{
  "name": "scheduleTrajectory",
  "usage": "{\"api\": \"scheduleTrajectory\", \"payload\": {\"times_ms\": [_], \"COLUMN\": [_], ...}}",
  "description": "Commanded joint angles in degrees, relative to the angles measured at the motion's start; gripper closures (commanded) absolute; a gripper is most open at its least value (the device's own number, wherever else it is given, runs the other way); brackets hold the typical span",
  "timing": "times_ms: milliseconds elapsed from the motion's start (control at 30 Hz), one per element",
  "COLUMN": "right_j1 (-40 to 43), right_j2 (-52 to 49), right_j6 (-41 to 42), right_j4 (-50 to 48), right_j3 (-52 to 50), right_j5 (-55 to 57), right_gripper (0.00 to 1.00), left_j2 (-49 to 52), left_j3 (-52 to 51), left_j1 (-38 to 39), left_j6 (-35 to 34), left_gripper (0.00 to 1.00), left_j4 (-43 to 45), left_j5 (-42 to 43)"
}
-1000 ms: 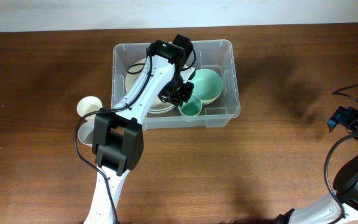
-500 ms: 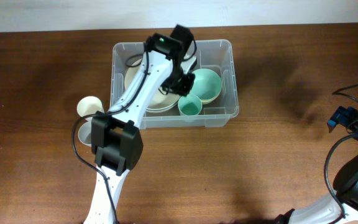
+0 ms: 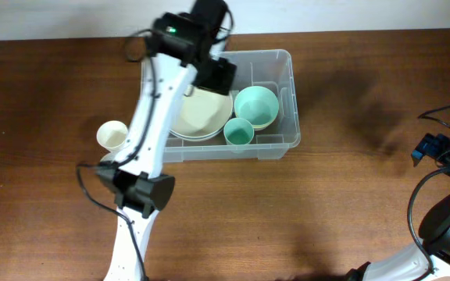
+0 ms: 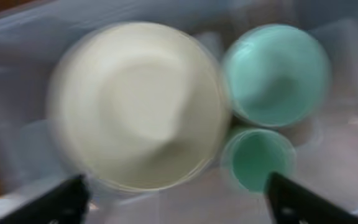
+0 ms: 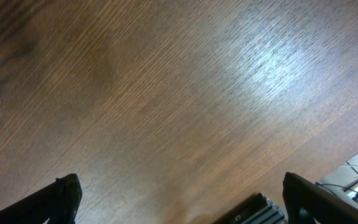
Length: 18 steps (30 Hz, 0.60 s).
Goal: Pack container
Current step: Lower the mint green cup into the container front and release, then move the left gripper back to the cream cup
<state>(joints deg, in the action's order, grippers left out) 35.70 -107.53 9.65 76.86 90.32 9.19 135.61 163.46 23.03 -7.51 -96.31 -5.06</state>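
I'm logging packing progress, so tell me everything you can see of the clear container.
The container is a large rectangular bin of clear plastic with rounded corners and a thick rim, standing upright and lidless on the wooden table. Inside sit a wide cream bowl, a mint bowl and a small green cup, close together. The open left gripper hangs above its contents.

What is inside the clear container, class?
A cream bowl, a large green bowl and a small green cup sit inside the container. The left arm covers its far corner, hiding that part.
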Motion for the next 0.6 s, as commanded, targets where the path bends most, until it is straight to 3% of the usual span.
{"api": "scheduleTrajectory", "payload": {"times_ms": [0, 267, 433, 567], "right_j1": [0.3, 0.3, 0.3, 0.3], "right_j2": [1.0, 1.0, 1.0, 1.0], "right_j6": [0.2, 0.2, 0.2, 0.2], "right_j4": [0.0, 0.0, 0.0, 0.0], "right_j3": [0.7, 0.7, 0.7, 0.7], "right_j5": [0.5, 0.5, 0.5, 0.5], "right_gripper": [0.01, 0.02, 0.01, 0.01], "left_j2": [-5.0, -14.8, -20.2, -21.8], "left_j3": [2.6, 0.3, -11.8, -25.1], "left_j1": [-4.1, -18.0, -27.3, -30.5], "left_j6": [-4.1, -4.9, -4.9, -4.9], "left_gripper": [0.0, 0.0, 0.0, 0.0], "left_j4": [-0.4, -0.4, -0.4, -0.4], "left_j5": [-9.5, -9.0, 1.5, 2.7]}}
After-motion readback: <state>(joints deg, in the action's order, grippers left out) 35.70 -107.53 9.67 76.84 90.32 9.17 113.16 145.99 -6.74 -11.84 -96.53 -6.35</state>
